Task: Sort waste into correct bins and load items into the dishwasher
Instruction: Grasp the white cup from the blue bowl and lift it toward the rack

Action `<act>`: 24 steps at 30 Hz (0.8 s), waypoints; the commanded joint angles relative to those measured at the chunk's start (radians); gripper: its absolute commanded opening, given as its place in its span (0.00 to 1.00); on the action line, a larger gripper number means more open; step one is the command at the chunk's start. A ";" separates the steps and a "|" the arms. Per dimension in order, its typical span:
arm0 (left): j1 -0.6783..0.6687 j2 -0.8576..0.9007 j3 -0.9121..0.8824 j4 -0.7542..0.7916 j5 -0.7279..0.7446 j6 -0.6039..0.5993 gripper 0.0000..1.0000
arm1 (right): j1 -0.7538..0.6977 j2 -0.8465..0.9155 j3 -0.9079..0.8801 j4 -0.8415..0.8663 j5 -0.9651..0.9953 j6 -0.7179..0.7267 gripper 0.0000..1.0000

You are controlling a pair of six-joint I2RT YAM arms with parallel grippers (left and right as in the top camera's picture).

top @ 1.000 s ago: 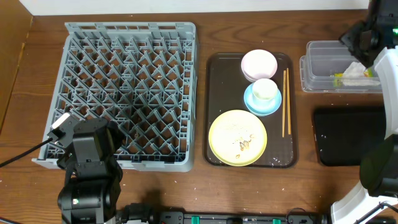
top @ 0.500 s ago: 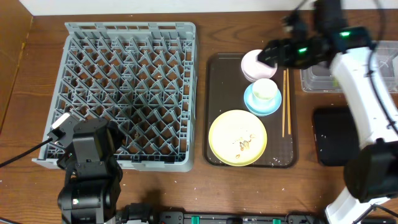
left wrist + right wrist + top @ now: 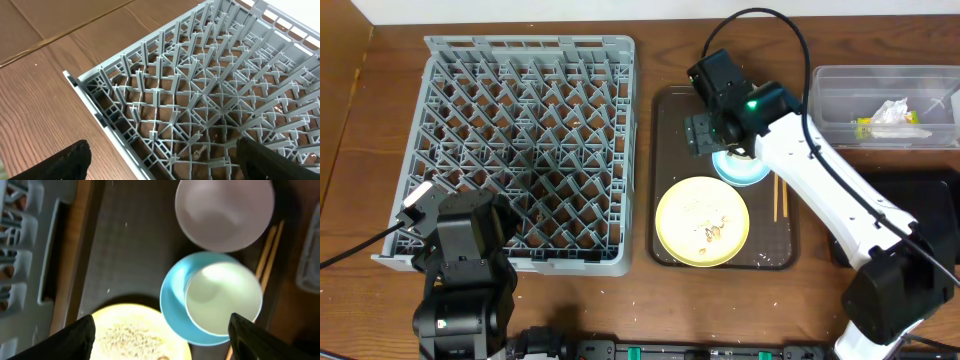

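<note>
My right gripper (image 3: 705, 130) (image 3: 162, 340) is open and empty, hovering over the dark-brown tray (image 3: 670, 200). Below it in the right wrist view are the white bowl (image 3: 225, 212), the small white cup (image 3: 223, 297) on the light-blue saucer (image 3: 172, 300), and the pale-yellow plate (image 3: 135, 335) with food crumbs (image 3: 712, 232). The chopsticks (image 3: 780, 200) lie along the tray's right side. A white tissue (image 3: 892, 112) and a green-yellow wrapper (image 3: 865, 127) lie in the clear tub (image 3: 830, 100). My left gripper (image 3: 162, 165) is open over the near left corner of the grey dish rack (image 3: 520, 150).
The black tub (image 3: 920, 200) sits at the right, partly hidden by my right arm. The rack's edge (image 3: 25, 255) runs close to the tray's left side. The left arm's base (image 3: 460, 270) stands at the rack's front left corner.
My right arm has swung left from over the clear tub to over the tray's bowl and cup. The left arm has not moved.
</note>
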 commanded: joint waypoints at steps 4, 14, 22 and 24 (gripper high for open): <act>0.004 -0.002 0.018 0.000 -0.004 -0.012 0.94 | 0.004 -0.029 -0.003 0.003 0.064 0.027 0.82; 0.004 -0.002 0.018 0.000 -0.004 -0.012 0.94 | -0.028 -0.028 -0.125 0.092 0.128 0.065 0.66; 0.004 -0.002 0.018 0.000 -0.004 -0.012 0.94 | -0.047 -0.028 -0.244 0.206 0.037 0.061 0.56; 0.004 -0.002 0.018 0.000 -0.004 -0.012 0.94 | -0.043 -0.028 -0.261 0.235 0.003 0.049 0.55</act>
